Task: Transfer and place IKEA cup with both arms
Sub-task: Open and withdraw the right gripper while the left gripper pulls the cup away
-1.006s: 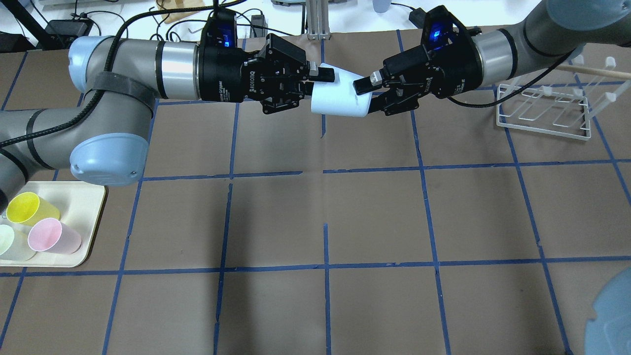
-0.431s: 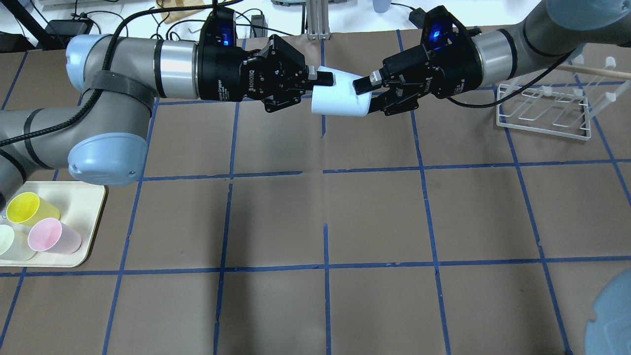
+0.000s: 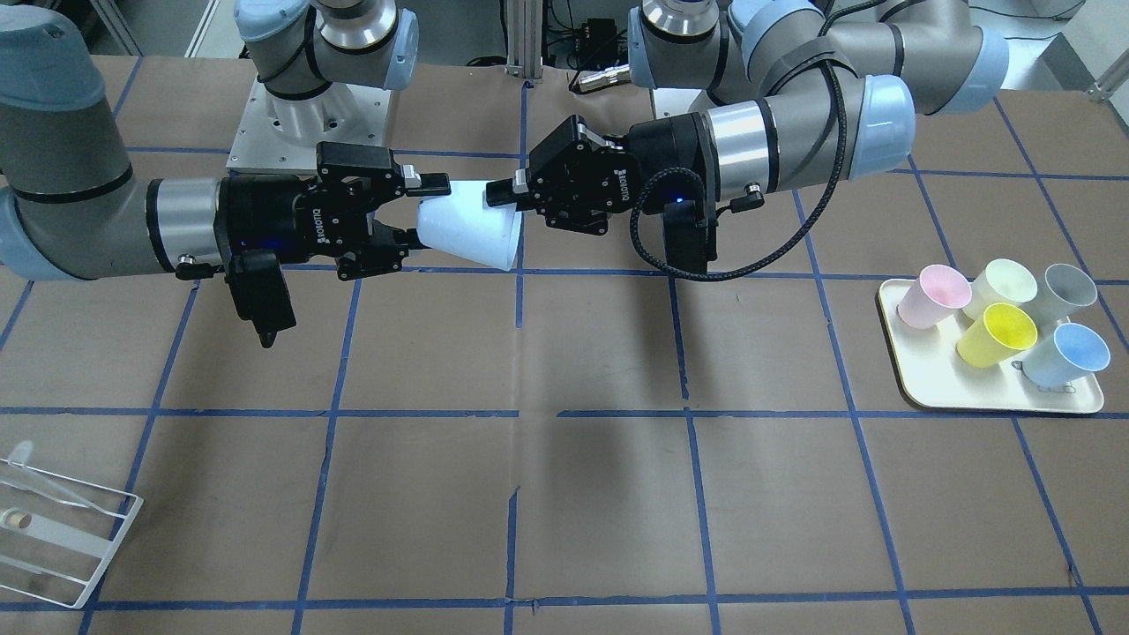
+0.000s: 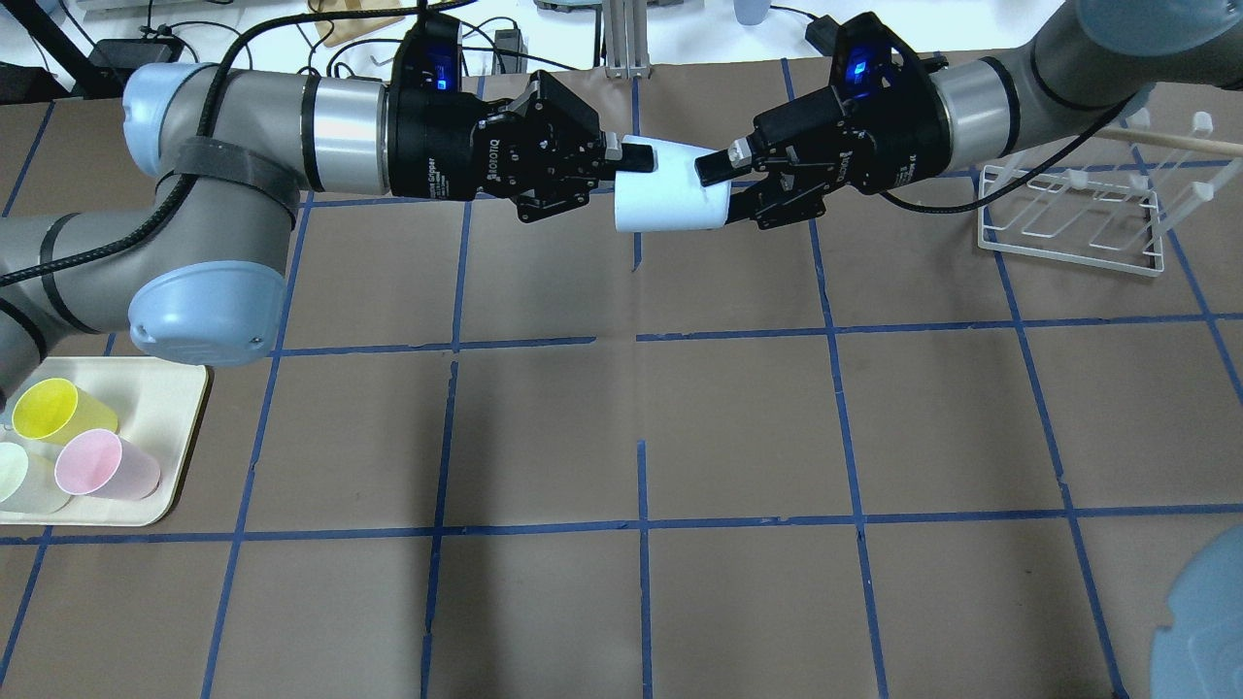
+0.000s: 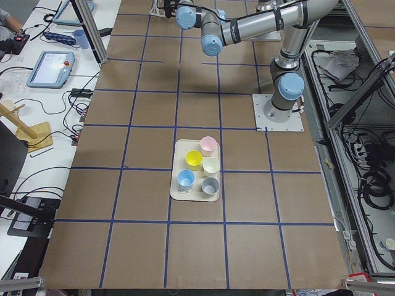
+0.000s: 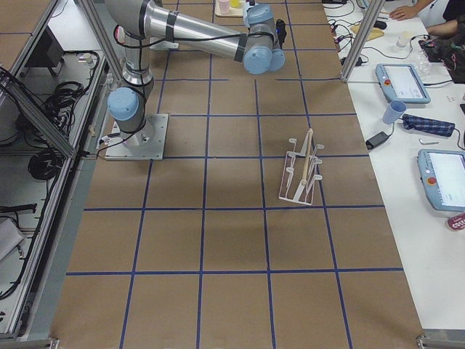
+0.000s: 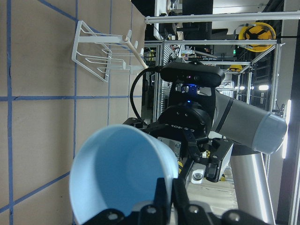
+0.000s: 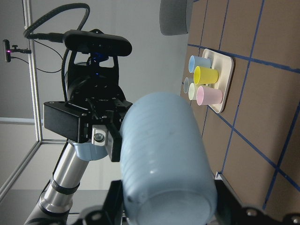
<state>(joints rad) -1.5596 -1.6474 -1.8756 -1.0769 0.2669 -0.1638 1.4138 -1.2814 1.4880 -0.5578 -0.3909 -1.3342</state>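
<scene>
The IKEA cup [image 4: 670, 189], pale sky-blue, hangs on its side above the far middle of the table, held between both arms. It also shows in the front view [image 3: 467, 231]. My left gripper [image 4: 636, 160] pinches the wall at the cup's open rim, with its fingers nearly together in the left wrist view [image 7: 171, 199]. My right gripper [image 4: 726, 189] is shut across the cup's closed base end. The right wrist view shows the cup's base [image 8: 164, 154] close up. In the front view the left gripper [image 3: 498, 196] is on the right and the right gripper [image 3: 423, 212] on the left.
A cream tray [image 3: 917, 388] at the robot's left holds a pink cup [image 3: 935, 291], a yellow cup [image 3: 1001, 331], a grey cup [image 3: 1067, 291] and others. A white wire rack [image 4: 1068, 218] with a wooden peg stands at the far right.
My left arm has shifted slightly to the left. The cup has turned a little, more level than before. The right gripper has stayed in place on the cup's base.
</scene>
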